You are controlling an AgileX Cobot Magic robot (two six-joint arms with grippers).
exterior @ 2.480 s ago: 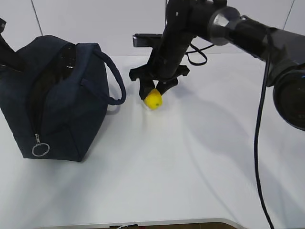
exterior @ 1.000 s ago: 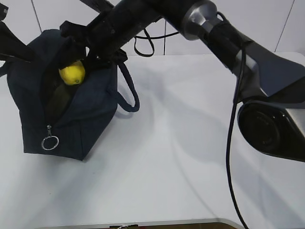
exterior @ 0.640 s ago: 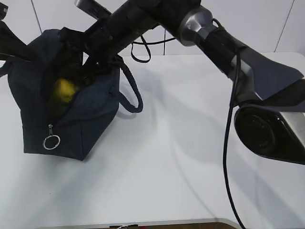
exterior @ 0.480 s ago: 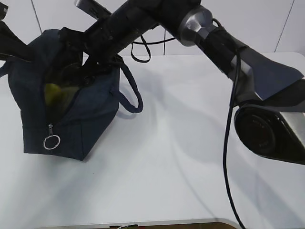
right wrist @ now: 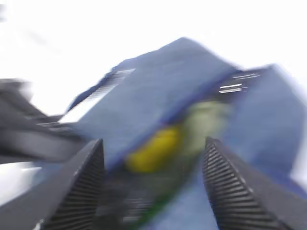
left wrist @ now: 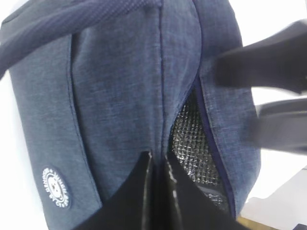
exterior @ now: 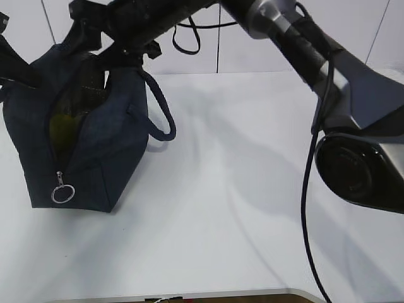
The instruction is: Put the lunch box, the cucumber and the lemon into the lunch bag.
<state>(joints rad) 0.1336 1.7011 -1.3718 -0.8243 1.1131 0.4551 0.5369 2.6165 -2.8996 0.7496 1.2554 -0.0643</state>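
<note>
At the far left of the exterior view, the left arm is cut off by the frame edge, so only a dark sliver of it shows beside the lunch bag [exterior: 95, 151]. The left wrist view shows the left gripper [left wrist: 157, 165] with its jaws pressed together on the fabric edge of the bag's opening; silver quilted lining [left wrist: 192, 148] is visible just inside. The bag stands upright on the white table [exterior: 240, 208], its zipper parted and the ring pull [exterior: 62, 193] hanging low on the near end. Through the gap a dim yellow-green shape, the lemon [exterior: 61, 129], sits inside; the rest of the interior is too dark to read. The right wrist view is heavily blurred, yet the right gripper [right wrist: 153, 177] has its jaws spread wide and empty above the bag's mouth, the lemon [right wrist: 151, 148] a yellow smear below between them.
</note>
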